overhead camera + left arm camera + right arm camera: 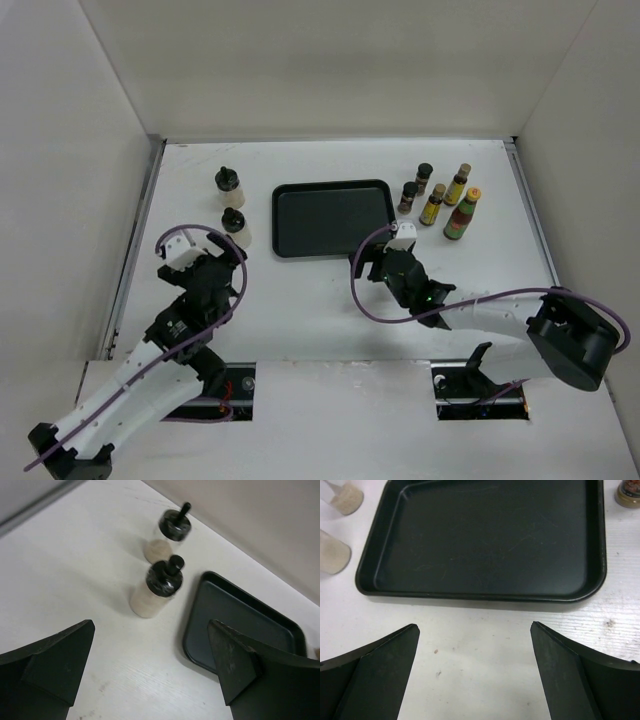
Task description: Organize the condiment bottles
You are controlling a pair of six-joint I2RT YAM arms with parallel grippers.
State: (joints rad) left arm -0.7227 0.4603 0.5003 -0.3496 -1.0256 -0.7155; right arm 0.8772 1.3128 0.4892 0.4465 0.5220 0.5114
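Left hand [151, 630] and right hand [475, 627] are seen released and empty; two cream bottles [236, 228] are stood left of the tray [330, 222], five slimmer bottles [440, 200] at upper right, all judged light, rigid, smooth and tippable, best taken round the body below the cap.

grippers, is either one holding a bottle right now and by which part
Nothing is held: the left gripper and the right gripper are both open and empty.

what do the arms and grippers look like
Left arm and right arm: white links, black joints, a looping purple cable each. Left gripper and right gripper: black, wedge-shaped fingers; green light behind the right one.
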